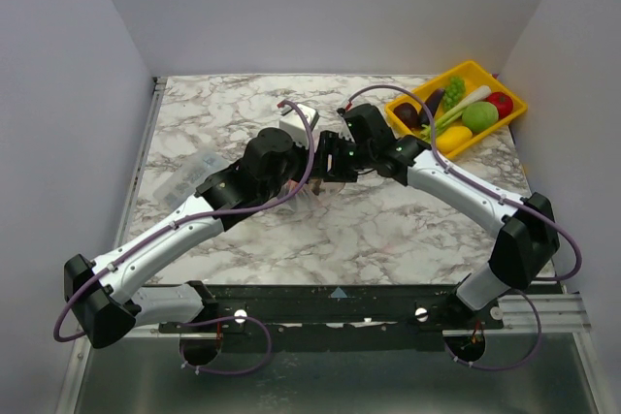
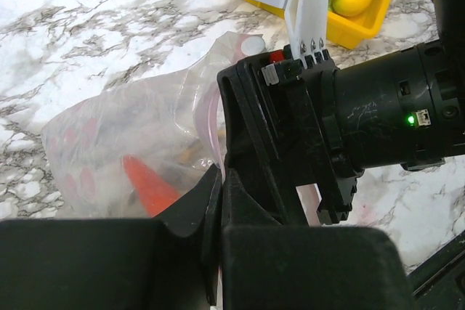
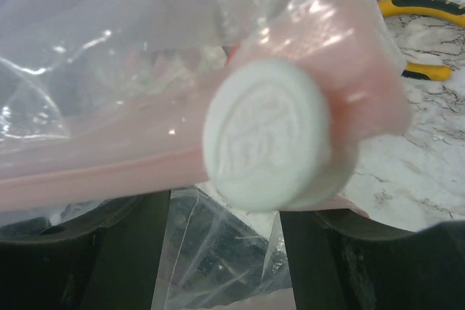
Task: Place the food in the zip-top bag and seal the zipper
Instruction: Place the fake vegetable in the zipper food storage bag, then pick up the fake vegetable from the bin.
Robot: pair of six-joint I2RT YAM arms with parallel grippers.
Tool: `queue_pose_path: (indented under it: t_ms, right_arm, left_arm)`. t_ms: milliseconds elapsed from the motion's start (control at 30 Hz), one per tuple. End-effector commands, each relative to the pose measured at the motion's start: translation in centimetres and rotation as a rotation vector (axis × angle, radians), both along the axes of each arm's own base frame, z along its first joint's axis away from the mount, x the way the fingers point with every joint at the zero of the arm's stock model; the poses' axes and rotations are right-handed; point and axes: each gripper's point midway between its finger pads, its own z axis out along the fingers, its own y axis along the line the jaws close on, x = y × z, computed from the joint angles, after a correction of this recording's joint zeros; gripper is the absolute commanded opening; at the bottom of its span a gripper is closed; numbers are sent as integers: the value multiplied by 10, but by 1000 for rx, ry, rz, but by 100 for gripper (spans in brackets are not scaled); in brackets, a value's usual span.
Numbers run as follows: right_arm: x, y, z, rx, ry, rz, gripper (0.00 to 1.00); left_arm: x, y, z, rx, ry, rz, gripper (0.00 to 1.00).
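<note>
At the mouth of the zip-top bag (image 2: pixel 131 128), on its zipper (image 3: pixel 94 172), sits the whitish slider (image 3: pixel 265 136); right end effector (image 3: pixel 225 212) apart just beside it, left end effector (image 2: pixel 218 186) clamped on the bag's edge; floppy film could shift it

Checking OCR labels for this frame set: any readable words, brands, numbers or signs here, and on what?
No readable text in any view.
On the whitish round plastic disc: raised relief on its face, too blurred to read.
On the clear floppy plastic zip-top bag: no print visible.
</note>
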Motion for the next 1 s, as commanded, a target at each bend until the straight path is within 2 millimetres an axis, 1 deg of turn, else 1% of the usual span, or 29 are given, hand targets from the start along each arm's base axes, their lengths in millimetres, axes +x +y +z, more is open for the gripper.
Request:
queue_pose_path:
  t_ms: [0, 33, 167, 400, 567, 667, 767, 867, 967]
  right_arm:
    - [2, -3, -3, -13, -24, -25, 63]
    - [-1, -5, -2, -8, -22, -27, 63]
    - [-8, -16, 17, 0, -51, -42, 63]
    - [-10, -56, 35, -124, -127, -130, 61]
    - [-2, -99, 54, -214, -244, -277, 60]
    - [3, -125, 65, -266, -307, -375, 60]
    - [11, -158, 72, -311, -359, -496, 59]
    - [20, -189, 70, -321, -357, -603, 58]
    - [26, -214, 64, -303, -343, -682, 57]
  left_arm:
    - [-6, -4, 14, -49, -20, -29, 0]
    - [-6, -4, 13, -47, -17, -31, 0]
    - [-6, -6, 14, -49, -12, -33, 0]
    - [-6, -4, 13, -45, -11, -26, 0]
    - [-7, -6, 11, -40, -2, -35, 0]
    - [-4, -4, 9, -25, -6, -20, 0]
    - [-4, -6, 7, -17, 4, -25, 0]
    - [-3, -5, 5, -15, 3, -19, 0]
    - [-3, -6, 6, -12, 6, -20, 0]
